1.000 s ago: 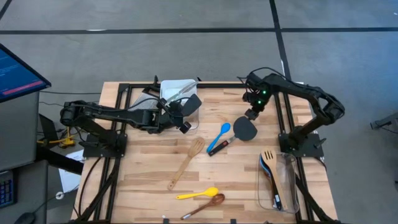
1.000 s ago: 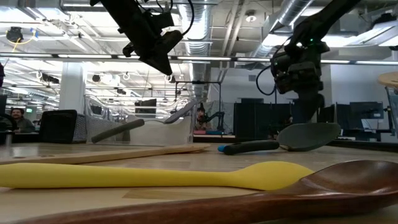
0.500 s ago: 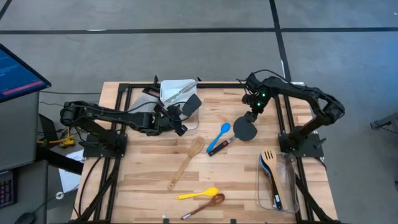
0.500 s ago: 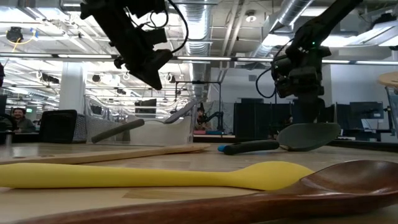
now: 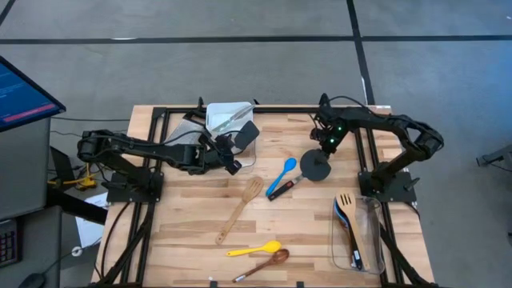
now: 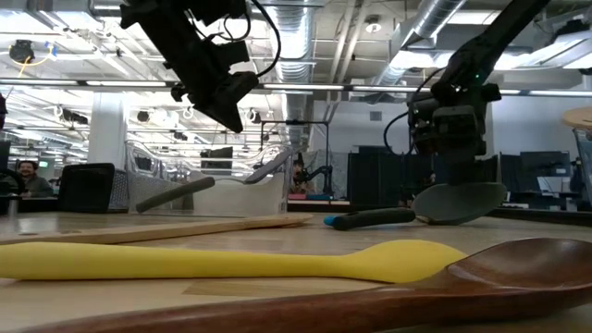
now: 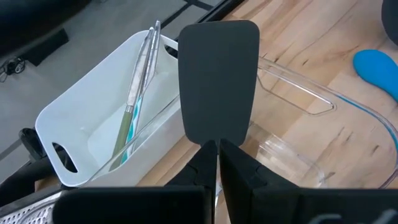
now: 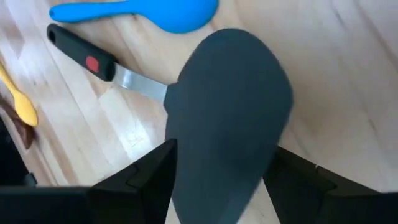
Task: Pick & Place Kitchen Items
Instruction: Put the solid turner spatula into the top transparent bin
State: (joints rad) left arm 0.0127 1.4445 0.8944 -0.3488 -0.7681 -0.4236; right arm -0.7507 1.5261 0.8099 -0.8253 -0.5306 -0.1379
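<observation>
My left gripper [image 7: 217, 149] is shut on a black spatula, whose flat blade [image 7: 217, 81] hangs over the white tub [image 5: 226, 118] and the clear tub [image 7: 311, 124] at the table's far left. My right gripper [image 8: 221, 186] is open and points down over a dark round-bladed utensil [image 8: 227, 118]. That utensil lies on the table, and its black handle [image 8: 81, 53] carries a red mark. One finger [image 8: 143, 180] stands on each side of the blade; I cannot tell whether they touch it. A blue spoon [image 5: 286, 168] lies beside it. My left gripper pinches the spatula's thin neck [image 7: 214, 142] just below the blade between its two fingers. The spatula sticks out ahead along the fingers, slanting downward toward the table's right. It is lifted clear, with the blade above the tubs.
A wooden slotted turner [image 5: 240, 208] lies mid-table. A yellow spoon [image 5: 254, 250] and a wooden spoon [image 5: 264, 262] lie near the front edge. A clear tub [image 5: 356, 232] at the near right holds utensils. The white tub holds a long metal utensil [image 7: 134, 93].
My right gripper has gone down toward the dark round blade and now stands close over it. My left gripper has sunk a little with the black spatula, then kept still.
</observation>
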